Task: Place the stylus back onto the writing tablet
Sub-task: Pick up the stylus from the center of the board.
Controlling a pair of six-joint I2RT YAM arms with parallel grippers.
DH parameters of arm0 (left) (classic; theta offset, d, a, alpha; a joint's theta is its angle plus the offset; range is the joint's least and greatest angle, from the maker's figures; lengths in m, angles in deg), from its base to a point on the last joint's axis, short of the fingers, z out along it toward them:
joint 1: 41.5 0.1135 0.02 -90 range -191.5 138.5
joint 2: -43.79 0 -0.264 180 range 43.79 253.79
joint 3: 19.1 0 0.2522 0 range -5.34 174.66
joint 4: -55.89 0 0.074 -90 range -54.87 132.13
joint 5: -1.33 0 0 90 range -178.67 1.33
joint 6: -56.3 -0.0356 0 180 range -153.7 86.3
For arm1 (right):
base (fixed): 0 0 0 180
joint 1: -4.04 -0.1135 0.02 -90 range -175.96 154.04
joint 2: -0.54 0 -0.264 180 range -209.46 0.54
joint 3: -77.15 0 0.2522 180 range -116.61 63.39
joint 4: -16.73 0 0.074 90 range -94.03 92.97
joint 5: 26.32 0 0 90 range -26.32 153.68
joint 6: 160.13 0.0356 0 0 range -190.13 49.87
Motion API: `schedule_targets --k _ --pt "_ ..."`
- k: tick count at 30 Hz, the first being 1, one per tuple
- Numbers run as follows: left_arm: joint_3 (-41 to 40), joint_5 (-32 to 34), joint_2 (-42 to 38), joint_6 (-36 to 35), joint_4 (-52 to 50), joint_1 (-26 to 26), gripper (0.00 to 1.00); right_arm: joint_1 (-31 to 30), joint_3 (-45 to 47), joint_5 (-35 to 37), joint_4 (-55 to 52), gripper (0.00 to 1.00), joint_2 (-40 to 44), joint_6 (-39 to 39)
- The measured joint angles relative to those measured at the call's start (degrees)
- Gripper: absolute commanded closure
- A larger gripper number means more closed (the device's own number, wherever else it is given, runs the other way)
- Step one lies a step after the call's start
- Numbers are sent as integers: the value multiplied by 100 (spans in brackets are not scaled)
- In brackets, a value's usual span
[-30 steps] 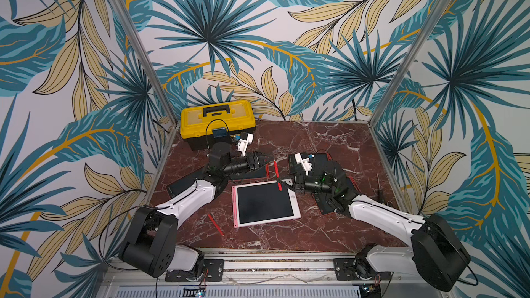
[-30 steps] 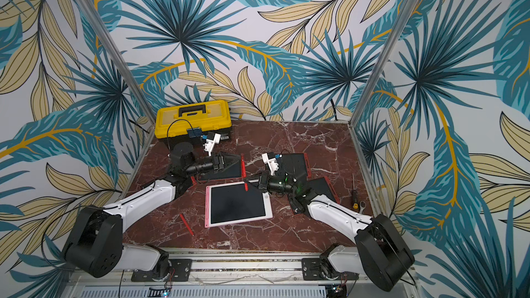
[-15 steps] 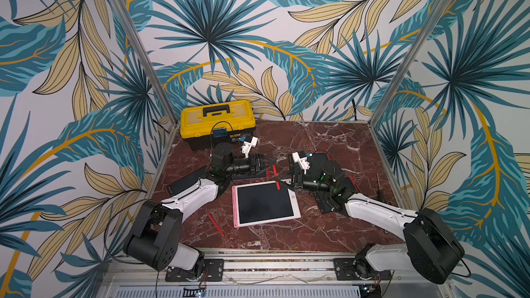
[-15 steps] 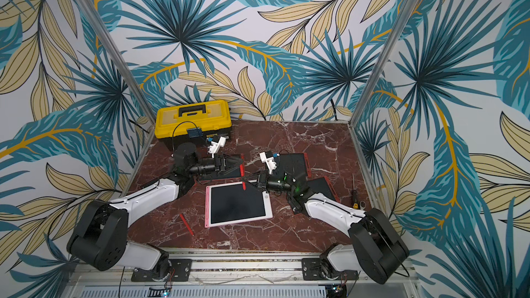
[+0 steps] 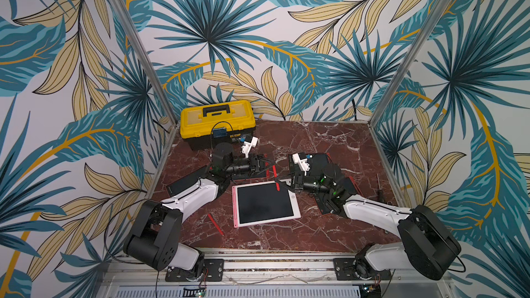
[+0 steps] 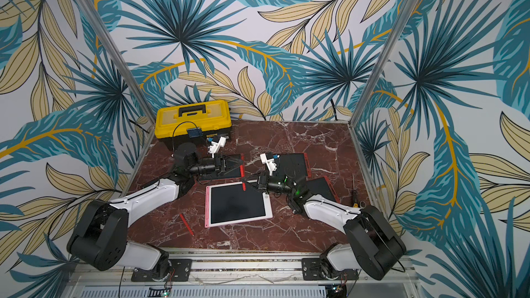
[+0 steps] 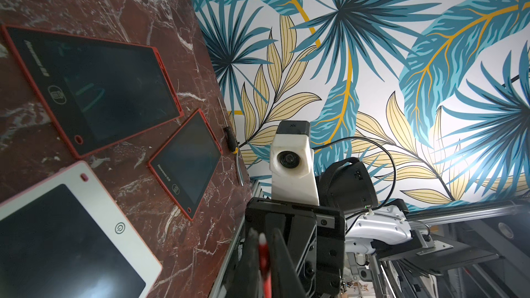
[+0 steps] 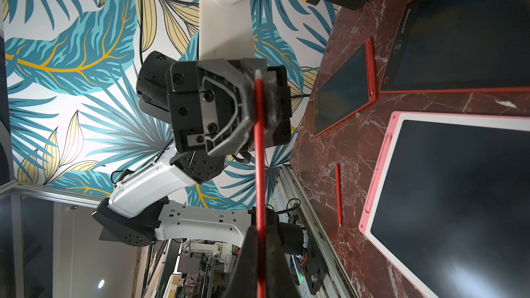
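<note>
A thin red stylus (image 5: 275,177) hangs in the air between my two grippers, above the far edge of the white, pink-framed writing tablet (image 5: 265,203) that lies flat mid-table. My left gripper (image 5: 269,164) is shut on the stylus's far end; the left wrist view has the stylus (image 7: 262,250) pinched between the jaws. My right gripper (image 5: 278,180) is shut on its near part, and the stylus (image 8: 259,153) runs from its jaws to the left gripper (image 8: 258,98). Both top views show the stylus (image 6: 243,177) over the tablet (image 6: 239,203).
Red-framed black tablets (image 5: 321,161) (image 5: 341,193) lie behind and under the right arm, and another (image 6: 232,164) lies under the left gripper. A second red stylus (image 5: 215,223) lies left of the pink tablet. A yellow toolbox (image 5: 218,121) stands back left, a screwdriver (image 5: 378,193) far right.
My left gripper moved right to the stylus held by the right gripper and shut on its far end. The right gripper kept its grip and barely moved.
</note>
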Motion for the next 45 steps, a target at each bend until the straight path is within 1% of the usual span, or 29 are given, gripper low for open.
schedule_targets --k 2,4,5,7,9,10,12,16,19,22,26,29,33,37,40,45 --pt "0 -9 0 2 0 0 96 2 55 -2 136 96 -35 22" --pt "0 -9 0 17 -17 -2 96 2 90 -2 284 91 -74 63" --pt "0 -9 0 22 -15 -2 97 2 101 -2 343 86 -96 85" --pt "0 -24 0 31 -2 -2 97 2 144 20 439 83 -127 157" --pt "0 -24 0 42 2 -2 97 7 212 26 487 75 -144 205" --pt "0 -20 0 52 4 -2 97 7 236 33 501 73 -144 216" --pt "0 4 0 59 7 2 97 11 282 48 511 70 -136 227" --pt "-11 42 13 101 11 50 97 11 354 157 219 68 74 118" --pt "-11 39 109 116 20 105 98 11 365 321 -420 68 533 -146" --pt "-11 35 275 136 20 157 98 11 251 603 -1534 68 1178 -627" --pt "-11 39 404 136 15 170 100 11 -315 1152 -3386 68 1825 -1364" --pt "-11 46 404 136 17 168 100 9 -879 1561 -4538 69 1967 -1836" --pt "-11 177 378 136 17 122 100 -61 -1757 2118 -5967 71 1805 -2433" --pt "-11 323 275 136 20 79 100 -254 -2747 2732 -7147 73 1318 -2988" --pt "-11 411 229 133 20 39 100 -448 -3228 3126 -7715 73 1034 -3296" --pt "-11 535 227 118 20 -55 100 -780 -3707 3606 -8384 74 588 -3593"
